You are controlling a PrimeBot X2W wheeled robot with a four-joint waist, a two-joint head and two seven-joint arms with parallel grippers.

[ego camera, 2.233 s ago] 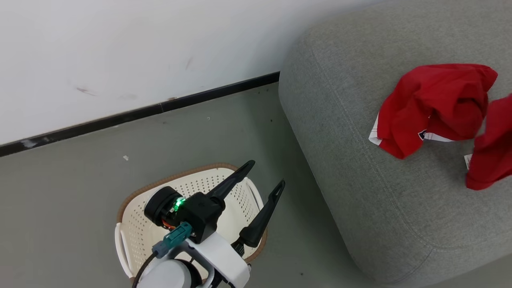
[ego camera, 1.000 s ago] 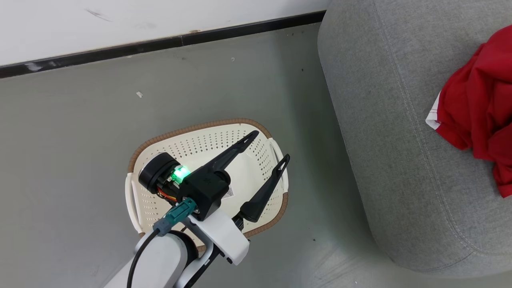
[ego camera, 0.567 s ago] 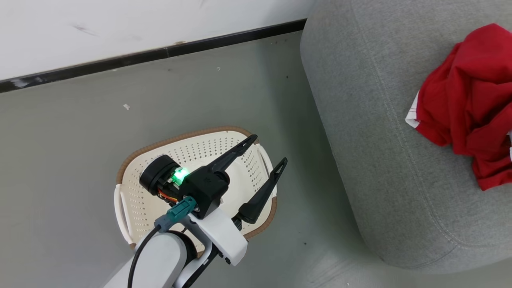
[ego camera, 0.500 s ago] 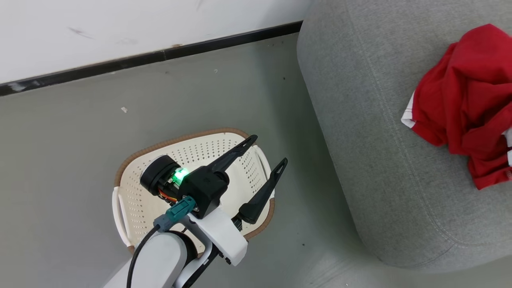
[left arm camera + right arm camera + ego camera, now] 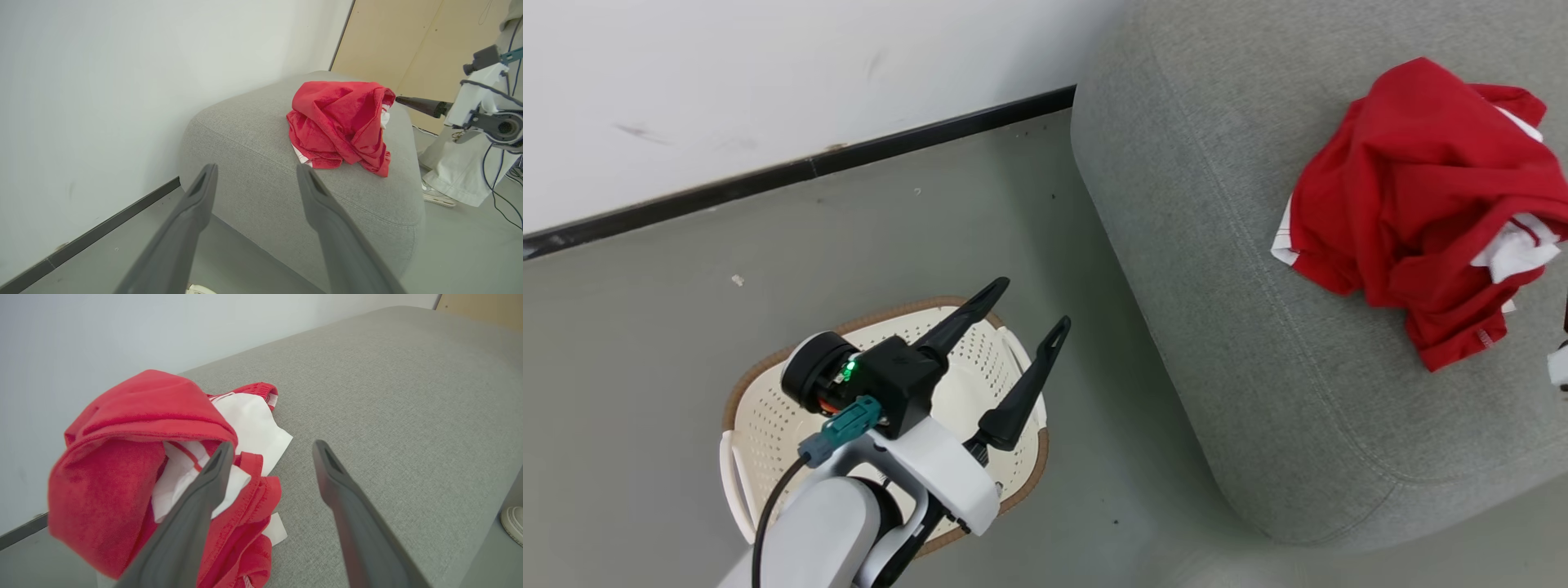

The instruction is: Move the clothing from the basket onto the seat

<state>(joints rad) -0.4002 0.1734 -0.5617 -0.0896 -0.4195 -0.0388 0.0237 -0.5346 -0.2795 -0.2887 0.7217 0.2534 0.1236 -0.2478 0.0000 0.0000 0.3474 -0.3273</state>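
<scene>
Clothing (image 5: 1413,212), red with white panels, lies bunched at the upper right of the head frame, on top of the seat (image 5: 1258,343). In the right wrist frame we see our right pincer (image 5: 273,444) spread wide and gripping nothing, one finger crossing the heap, the other over bare seat. At the lower left of the head frame our left pincer (image 5: 1031,304) hangs open and empty above the basket (image 5: 760,425), which stands on the floor (image 5: 645,343).

The basket (image 5: 760,425) stands on the floor (image 5: 645,343) left of the seat (image 5: 1241,327), under the left pincer (image 5: 1031,304). The clothing (image 5: 1405,188) lies heaped on the seat, the right pincer (image 5: 273,446) just beside it, perhaps touching; the wall (image 5: 727,82) runs behind
</scene>
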